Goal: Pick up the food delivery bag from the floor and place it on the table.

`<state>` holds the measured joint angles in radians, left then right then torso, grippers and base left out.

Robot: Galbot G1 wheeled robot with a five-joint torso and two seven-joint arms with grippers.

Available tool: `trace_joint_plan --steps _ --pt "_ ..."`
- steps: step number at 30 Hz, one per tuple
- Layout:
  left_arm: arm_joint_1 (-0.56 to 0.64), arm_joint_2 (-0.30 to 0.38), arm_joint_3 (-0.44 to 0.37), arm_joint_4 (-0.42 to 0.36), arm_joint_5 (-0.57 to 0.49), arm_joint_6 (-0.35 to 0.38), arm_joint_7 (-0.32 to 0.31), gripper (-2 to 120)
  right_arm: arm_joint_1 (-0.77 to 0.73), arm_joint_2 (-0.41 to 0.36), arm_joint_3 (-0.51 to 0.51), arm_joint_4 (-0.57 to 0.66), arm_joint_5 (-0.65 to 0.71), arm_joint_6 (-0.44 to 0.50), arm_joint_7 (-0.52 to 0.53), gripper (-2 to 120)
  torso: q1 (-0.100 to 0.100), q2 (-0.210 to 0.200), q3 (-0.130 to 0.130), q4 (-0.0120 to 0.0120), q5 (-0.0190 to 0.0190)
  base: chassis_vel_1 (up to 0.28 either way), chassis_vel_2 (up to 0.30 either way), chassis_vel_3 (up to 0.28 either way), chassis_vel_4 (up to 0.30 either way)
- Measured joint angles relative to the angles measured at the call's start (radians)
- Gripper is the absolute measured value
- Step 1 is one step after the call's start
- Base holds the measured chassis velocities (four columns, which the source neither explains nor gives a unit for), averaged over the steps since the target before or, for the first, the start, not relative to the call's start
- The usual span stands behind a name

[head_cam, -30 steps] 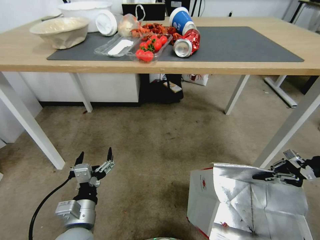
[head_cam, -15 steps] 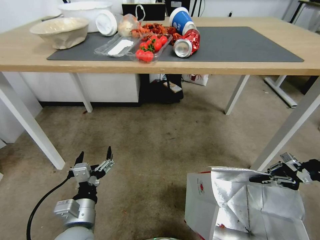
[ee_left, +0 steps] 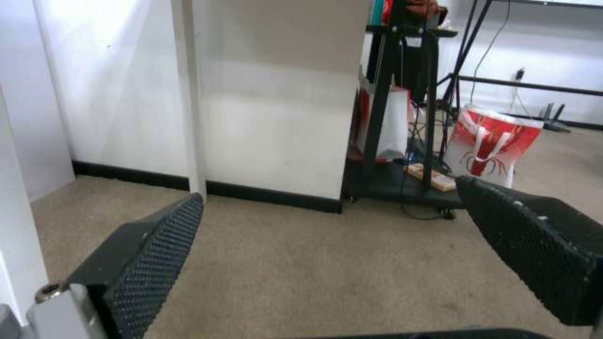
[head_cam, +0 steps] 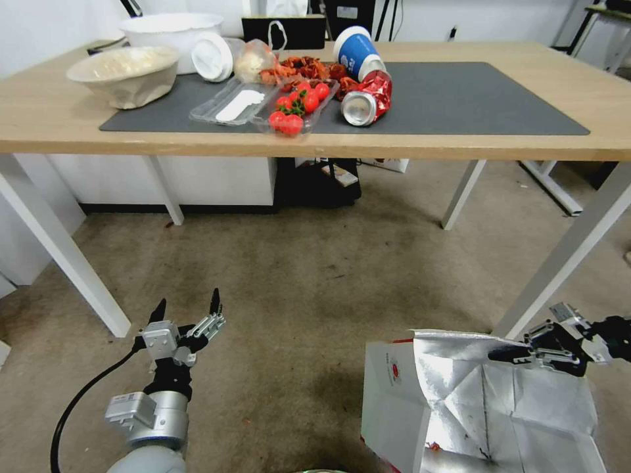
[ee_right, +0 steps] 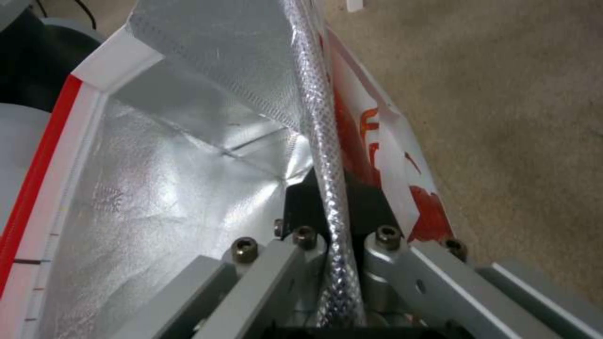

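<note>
Pinching the foil-lined top edge of the food delivery bag [head_cam: 486, 407], the right claw [head_cam: 519, 351] has its fingers pressed together on the thin wall, as the right wrist view confirms with the rim [ee_right: 327, 155] running straight between them. The bag sits low at the robot's right, beside a white leg of the surface [head_cam: 460, 141], well below the top where it must go; whether its base rests on the floor [head_cam: 315, 263] cannot be told, since its lower part is cut off. It looks light but floppy: thin paper and foil, creased, likely to sag or tear from a one-edge hold, so a strap handle would probably be safer, though none is visible. Its contents are hidden. The left claw [head_cam: 188, 309] hovers spread and empty above the floor, well apart from the bag.
</note>
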<state>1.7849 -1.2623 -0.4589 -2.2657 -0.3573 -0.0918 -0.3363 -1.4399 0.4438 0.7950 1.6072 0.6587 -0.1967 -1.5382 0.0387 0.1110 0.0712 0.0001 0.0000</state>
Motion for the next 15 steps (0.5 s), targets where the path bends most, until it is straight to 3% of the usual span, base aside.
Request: trace_joint_plan --steps 15 --pt "0.0 0.003 -0.002 -0.002 -0.006 0.007 0.0 100 0.002 0.005 0.001 0.001 0.0 -0.002 0.0 0 0.011 0.063 0.052 0.0 0.0 0.0 0.0 0.0 0.0"
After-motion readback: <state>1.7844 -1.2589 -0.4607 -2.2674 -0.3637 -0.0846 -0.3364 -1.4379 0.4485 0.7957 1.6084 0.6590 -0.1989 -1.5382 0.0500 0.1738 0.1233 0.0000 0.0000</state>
